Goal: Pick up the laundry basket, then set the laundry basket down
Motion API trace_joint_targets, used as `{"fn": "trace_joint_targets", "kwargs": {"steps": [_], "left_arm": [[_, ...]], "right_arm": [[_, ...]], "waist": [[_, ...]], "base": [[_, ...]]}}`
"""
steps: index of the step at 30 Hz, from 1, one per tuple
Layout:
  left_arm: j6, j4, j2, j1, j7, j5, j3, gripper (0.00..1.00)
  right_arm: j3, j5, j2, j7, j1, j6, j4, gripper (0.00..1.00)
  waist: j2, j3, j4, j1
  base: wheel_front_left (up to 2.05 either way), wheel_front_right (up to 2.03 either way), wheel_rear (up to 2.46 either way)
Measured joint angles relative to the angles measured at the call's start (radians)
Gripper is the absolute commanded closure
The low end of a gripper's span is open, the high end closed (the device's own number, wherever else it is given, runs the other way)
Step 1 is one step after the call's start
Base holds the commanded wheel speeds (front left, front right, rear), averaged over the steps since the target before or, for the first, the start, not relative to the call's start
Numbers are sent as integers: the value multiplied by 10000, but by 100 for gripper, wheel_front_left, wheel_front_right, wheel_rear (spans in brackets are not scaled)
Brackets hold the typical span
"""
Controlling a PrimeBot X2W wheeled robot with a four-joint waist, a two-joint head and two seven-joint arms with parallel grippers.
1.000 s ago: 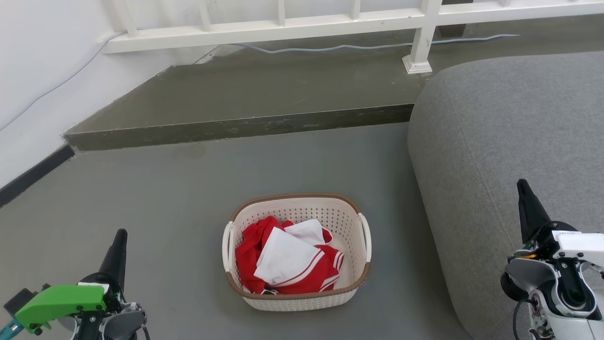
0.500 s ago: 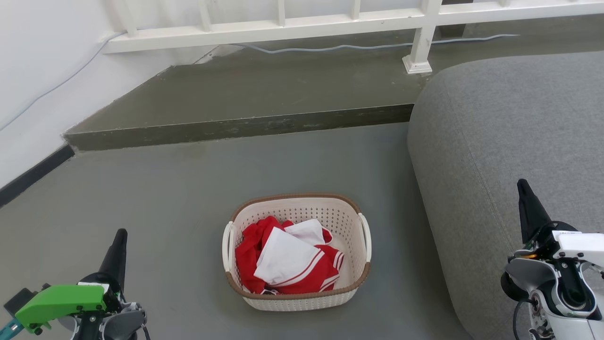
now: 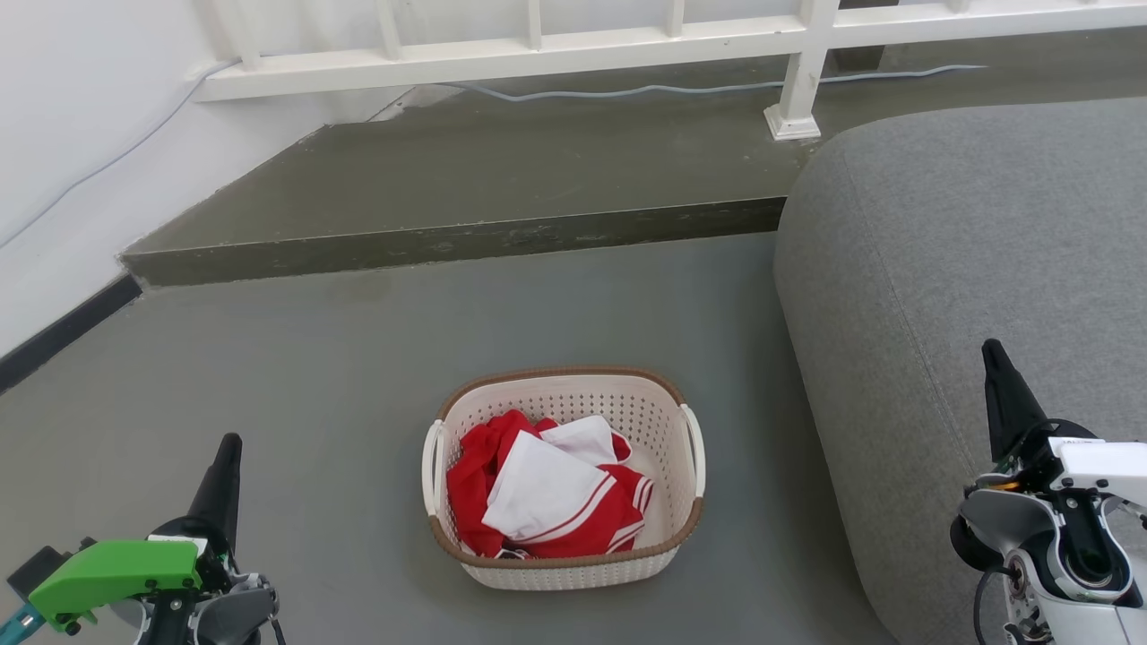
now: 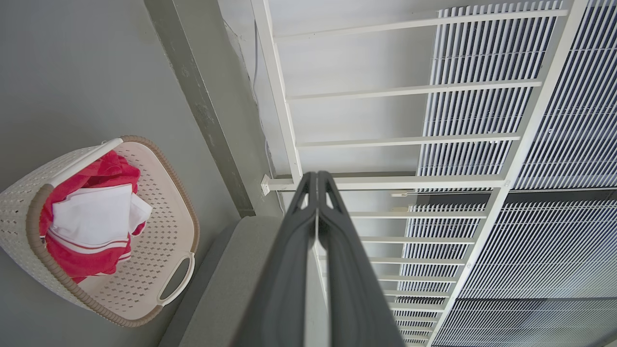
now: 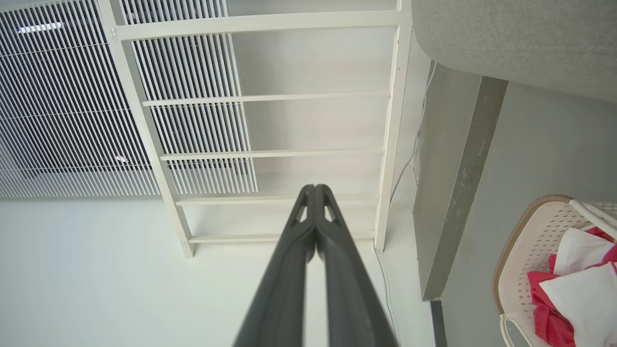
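The laundry basket (image 3: 659, 425) stands on the grey floor in the middle of the head view, cream-white and perforated with a brown rim and white loop handles on its left and right sides. Red and white clothes (image 3: 538, 493) lie in it. My left gripper (image 3: 230, 445) is at the lower left, well to the left of the basket, its fingers pressed together and empty. At the lower right my right gripper (image 3: 991, 349) hangs shut in front of the sofa. The basket (image 4: 166, 202) also shows at the left of the left wrist view, and its corner (image 5: 523, 231) at the right of the right wrist view.
A grey sofa (image 3: 968, 260) fills the right side, close to the basket's right handle. A raised concrete step (image 3: 448, 237) runs across behind the basket, with a white railing (image 3: 797, 67) and a cable on it. A white wall (image 3: 63, 134) stands at the left.
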Motion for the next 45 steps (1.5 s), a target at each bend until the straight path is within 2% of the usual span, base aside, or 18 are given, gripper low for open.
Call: {"fn": "trace_joint_targets", "kwargs": {"steps": [45], "left_arm": [[0, -10, 0, 0, -2, -2, -10, 100]], "right_arm": [[-13, 0, 15, 4, 10, 0, -21, 100]], "waist": [[0, 0, 0, 0]], "base": [[0, 0, 0]]}}
